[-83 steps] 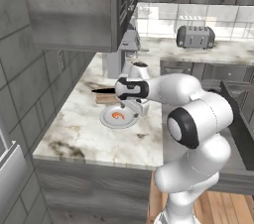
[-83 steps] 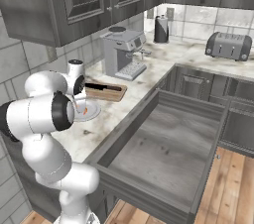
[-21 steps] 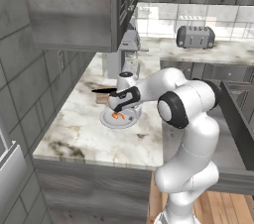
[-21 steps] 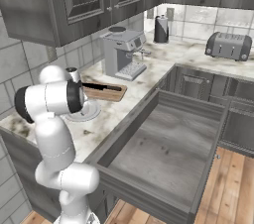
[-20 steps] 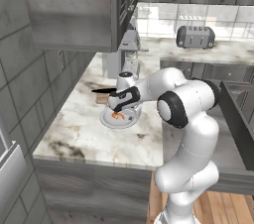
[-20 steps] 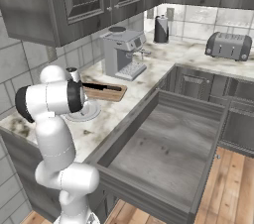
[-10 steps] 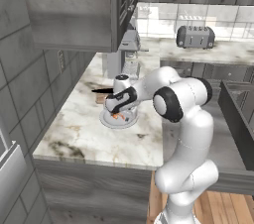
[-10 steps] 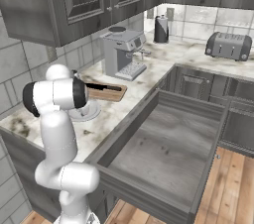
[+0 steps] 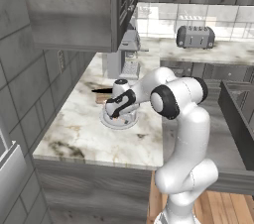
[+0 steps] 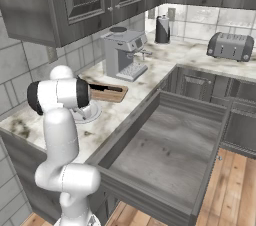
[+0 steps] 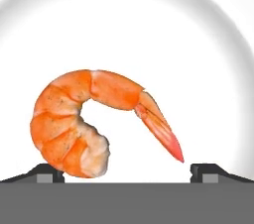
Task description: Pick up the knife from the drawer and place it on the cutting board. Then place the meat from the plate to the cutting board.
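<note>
The meat (image 11: 92, 116), a curled orange-red shrimp, lies on the round white plate (image 11: 198, 44). My gripper (image 11: 126, 173) hangs open just above it, with one dark fingertip (image 11: 47, 172) left of the meat and the other to its right. In the left base view the gripper (image 9: 116, 113) points down onto the plate (image 9: 109, 122) and hides the meat. Just behind the plate lies the brown cutting board (image 9: 101, 98), with the black knife (image 9: 101, 90) on it. The right base view shows the board (image 10: 111, 93), the knife (image 10: 102, 88) and the open grey drawer (image 10: 167, 145).
A coffee machine (image 10: 122, 55) stands behind the board on the counter. A toaster (image 9: 196, 36) and a dark canister (image 10: 162, 29) sit at the far back. A wall cabinet (image 9: 74, 10) hangs low over the counter's left side. The open drawer juts out to the arm's right.
The hand has sunk lower and a little left, down onto the plate. The jaws have stayed wide. Knife, board and plate have not moved.
</note>
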